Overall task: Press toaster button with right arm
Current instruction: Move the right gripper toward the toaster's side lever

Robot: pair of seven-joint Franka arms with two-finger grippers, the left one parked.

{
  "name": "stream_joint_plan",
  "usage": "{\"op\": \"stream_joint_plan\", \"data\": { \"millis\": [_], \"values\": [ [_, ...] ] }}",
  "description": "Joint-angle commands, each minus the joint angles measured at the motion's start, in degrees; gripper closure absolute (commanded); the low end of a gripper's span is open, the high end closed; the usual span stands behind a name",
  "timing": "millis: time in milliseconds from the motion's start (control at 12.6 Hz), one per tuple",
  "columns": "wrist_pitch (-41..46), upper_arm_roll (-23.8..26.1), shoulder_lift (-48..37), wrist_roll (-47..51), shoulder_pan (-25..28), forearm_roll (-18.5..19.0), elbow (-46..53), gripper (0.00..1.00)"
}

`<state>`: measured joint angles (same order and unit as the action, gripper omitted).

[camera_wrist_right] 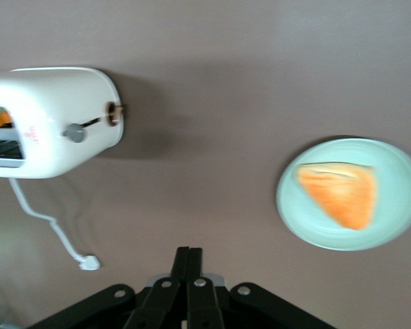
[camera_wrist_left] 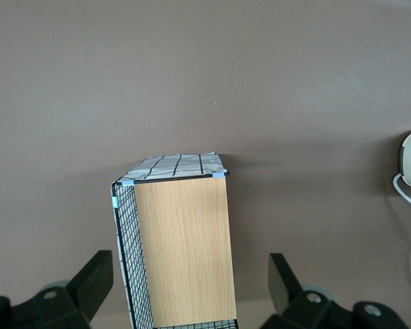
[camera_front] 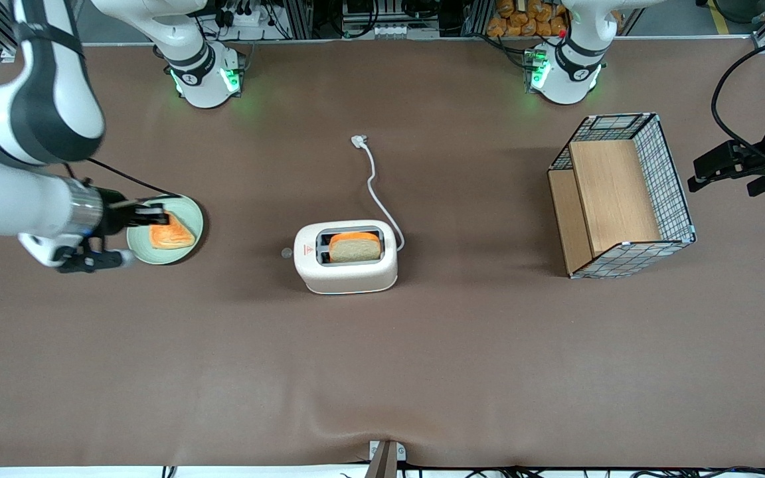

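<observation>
The white toaster (camera_front: 346,269) stands mid-table with a slice of bread (camera_front: 354,247) in its slot. Its small pale-grey button (camera_front: 287,253) juts from the short end wall that faces the working arm's end of the table. In the right wrist view the toaster (camera_wrist_right: 55,116) shows that end wall with the grey button (camera_wrist_right: 74,133) on it. My right gripper (camera_front: 157,216) hangs over a green plate, well off from the toaster toward the working arm's end. Its black fingers (camera_wrist_right: 189,250) are shut with nothing between them.
The green plate (camera_front: 190,211) under the gripper carries an orange toast slice (camera_front: 171,236). The toaster's white cord (camera_front: 376,186) runs away from the front camera to a loose plug (camera_front: 358,140). A wire-mesh wooden basket (camera_front: 621,199) lies toward the parked arm's end.
</observation>
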<state>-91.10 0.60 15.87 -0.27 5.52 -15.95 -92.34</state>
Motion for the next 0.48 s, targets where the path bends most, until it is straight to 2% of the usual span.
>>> {"op": "stream_joint_plan", "data": {
  "millis": [0,239,398],
  "values": [
    [-5.89,-0.25,0.57,-0.52,0.36,-5.92,-4.40,1.00],
    [-12.25,-0.25,2.05,-0.70,2.56,-14.25,-8.46,1.00],
    [-16.19,-0.25,3.02,-0.78,3.52,-17.09,-9.96,1.00]
  ]
}}
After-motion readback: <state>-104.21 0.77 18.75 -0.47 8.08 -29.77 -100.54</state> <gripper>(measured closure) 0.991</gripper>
